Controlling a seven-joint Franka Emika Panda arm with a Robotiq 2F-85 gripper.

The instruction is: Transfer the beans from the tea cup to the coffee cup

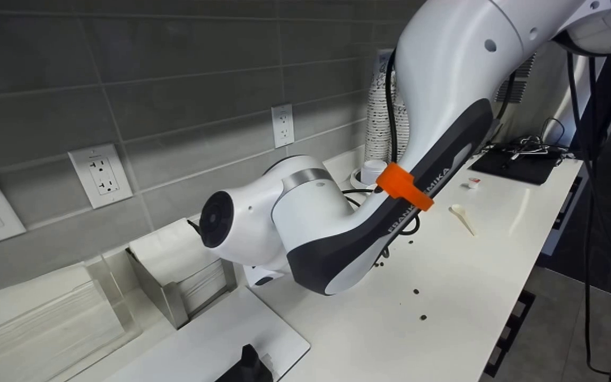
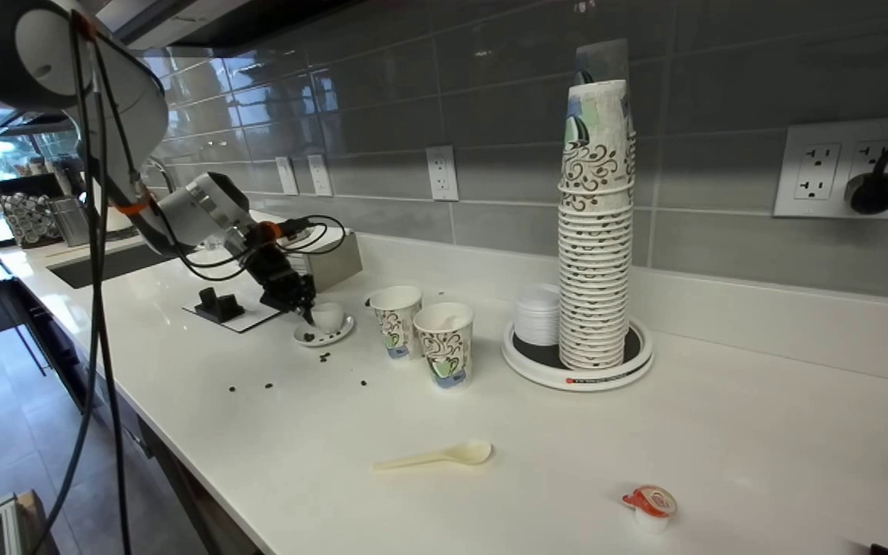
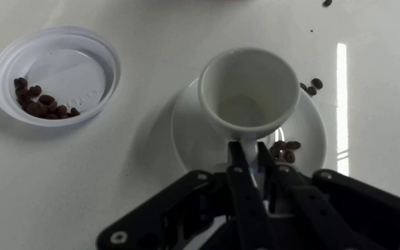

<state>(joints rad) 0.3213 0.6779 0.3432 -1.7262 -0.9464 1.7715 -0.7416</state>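
Observation:
The tea cup [image 3: 248, 88] is white, with its bare white inside showing in the wrist view. My gripper [image 3: 248, 147] is shut on its handle. Under the cup is a white saucer [image 3: 193, 139]; whether the two touch I cannot tell. A few beans [image 3: 289, 156] lie on the saucer, right of the fingers. More beans [image 3: 36, 107] are heaped in a shallow white lid [image 3: 108, 62] at the left. Two printed paper cups, a rear one [image 2: 398, 324] and a nearer one [image 2: 444, 351], stand past the saucer in an exterior view; which is the coffee cup I cannot tell.
Stray beans [image 3: 317, 83] dot the counter. A tall stack of paper cups [image 2: 594, 262] stands on a round tray [image 2: 536, 374] by the wall. A spoon [image 2: 432, 456] and a creamer pod [image 2: 652, 505] lie nearer. A napkin holder [image 1: 170, 307] stands near the arm.

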